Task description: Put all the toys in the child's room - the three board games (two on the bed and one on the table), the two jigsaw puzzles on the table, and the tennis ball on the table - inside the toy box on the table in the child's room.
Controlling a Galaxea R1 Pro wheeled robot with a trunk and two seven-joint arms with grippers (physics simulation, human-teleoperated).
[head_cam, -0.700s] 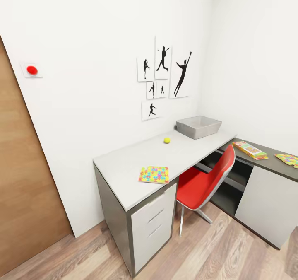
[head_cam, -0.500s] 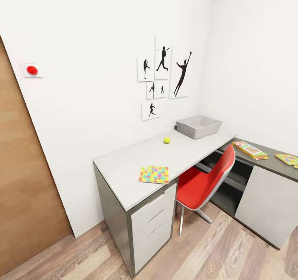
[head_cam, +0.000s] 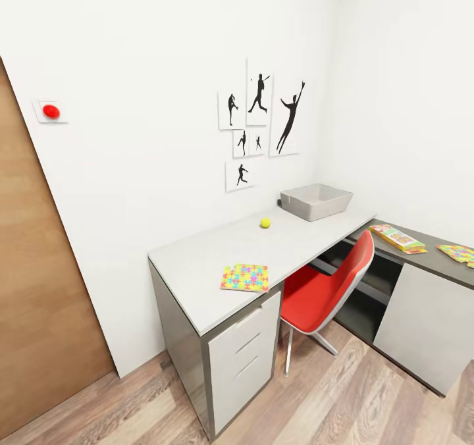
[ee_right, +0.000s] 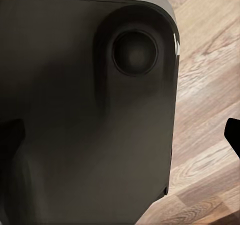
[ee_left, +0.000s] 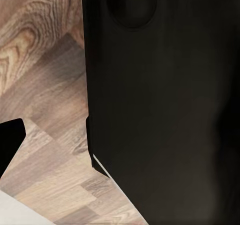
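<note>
A large black robot body panel (ee_left: 160,110) with a round recess (ee_left: 132,5) hangs over wood-plank floor (ee_left: 45,100), dark fingertip (ee_left: 9,142) at one edge, pale surface (ee_left: 20,212) in a corner.

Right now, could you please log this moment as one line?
phase: approach | toy box: empty, table corner | tennis ball, puzzle: light top | game box, second puzzle: dark top

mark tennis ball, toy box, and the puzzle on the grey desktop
tennis ball (head_cam: 265,222): head view, centre of the ball.
toy box (head_cam: 304,208): head view, front sloping wall.
jigsaw puzzle (head_cam: 245,278): head view, middle of the sheet.
</note>
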